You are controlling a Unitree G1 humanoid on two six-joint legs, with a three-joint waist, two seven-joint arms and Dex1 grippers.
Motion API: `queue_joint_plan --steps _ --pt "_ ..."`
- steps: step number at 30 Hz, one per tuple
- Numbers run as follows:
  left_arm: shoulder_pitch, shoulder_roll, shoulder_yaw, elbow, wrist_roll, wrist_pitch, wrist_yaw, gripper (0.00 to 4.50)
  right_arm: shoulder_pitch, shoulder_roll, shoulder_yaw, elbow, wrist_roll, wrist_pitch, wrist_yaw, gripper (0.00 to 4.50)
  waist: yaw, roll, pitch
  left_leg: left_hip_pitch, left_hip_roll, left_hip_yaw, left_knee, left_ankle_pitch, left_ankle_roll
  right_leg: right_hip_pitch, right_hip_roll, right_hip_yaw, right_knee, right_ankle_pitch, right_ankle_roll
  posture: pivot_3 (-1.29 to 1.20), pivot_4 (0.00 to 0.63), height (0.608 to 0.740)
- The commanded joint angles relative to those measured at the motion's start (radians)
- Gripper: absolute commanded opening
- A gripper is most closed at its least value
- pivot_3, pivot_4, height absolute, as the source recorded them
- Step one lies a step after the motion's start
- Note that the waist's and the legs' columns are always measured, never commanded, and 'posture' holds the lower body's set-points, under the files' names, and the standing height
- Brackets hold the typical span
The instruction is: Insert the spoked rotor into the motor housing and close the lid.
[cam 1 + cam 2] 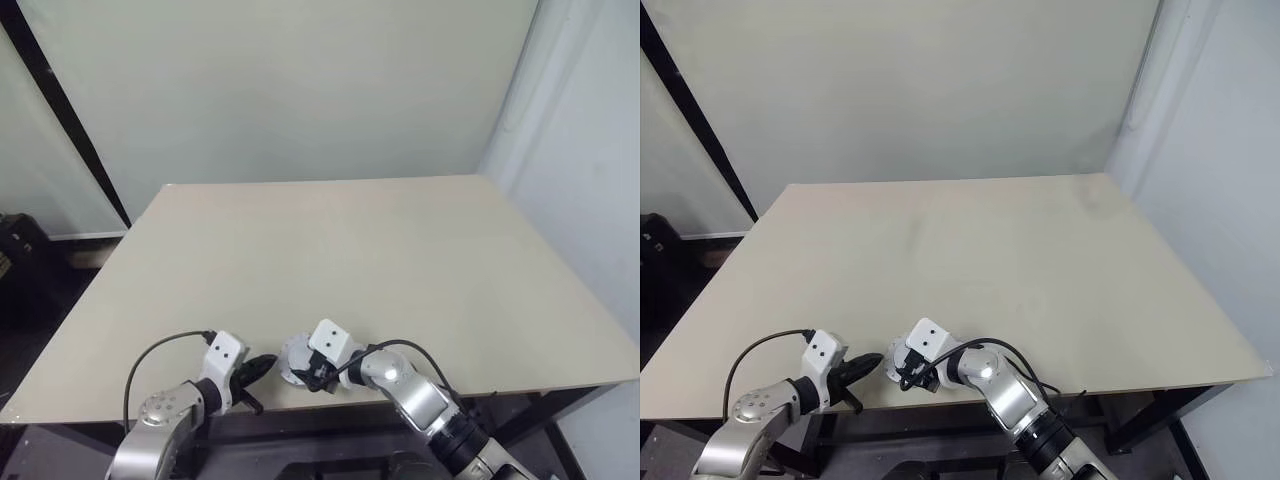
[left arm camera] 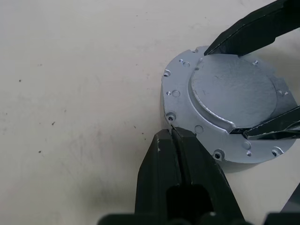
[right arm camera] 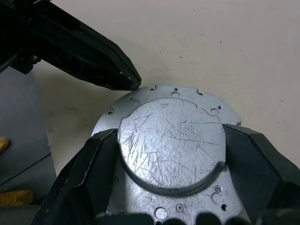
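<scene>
While its inside is hidden, the motor housing, seemingly base-up, sits grasped between the right hand's fingers near the bench's front edge, the clenched, empty left hand touching its rim.

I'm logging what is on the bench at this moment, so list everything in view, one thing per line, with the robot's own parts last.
Table: one, pale beige top, in front of a light wall.
Motor housing: one, silvery metal, closed round body with a scratched raised disc on a wider flange with small holes, at the table's near edge between the two grippers.
Dark upright bar: one, black, slanting against the wall on the left.
Left gripper: one, black fingers, shut, tips at the housing's flange edge.
Right gripper: one, black fingers, one on each side of the housing's raised disc, holding it.
</scene>
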Motion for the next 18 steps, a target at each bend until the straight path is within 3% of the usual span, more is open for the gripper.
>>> queue_joint_plan --steps 1,7,18 --pt "-0.019 -0.014 -0.041 -0.004 0.0 -0.023 -0.033 0.0 0.005 -0.018 0.006 0.026 -0.046 0.043 -0.024 3.27 0.0 0.0 0.0 0.0 0.0 0.0 0.0 0.0 0.0 0.0 0.0 0.0 0.0 0.0 0.0 0.0 0.0 0.74" --pt "-0.026 -0.02 -0.045 0.009 -0.002 -0.03 -0.05 0.0 0.009 -0.006 -0.015 0.014 -0.018 0.093 -0.015 3.27 0.001 0.002 -0.002 0.0 0.0 0.0 0.0 0.0 0.0 0.0 -0.001 0.0 0.0 0.0 0.0 0.0 0.0 0.74" --pt "-0.052 -0.089 0.042 0.0 -0.129 0.005 -0.06 0.0 0.005 0.008 -0.031 0.0 -0.004 0.126 -0.013 3.27 0.002 0.001 -0.003 -0.001 0.0 -0.001 -0.001 0.0 0.001 -0.001 0.0 -0.001 0.0 0.0 0.0 0.0 0.0 0.74"
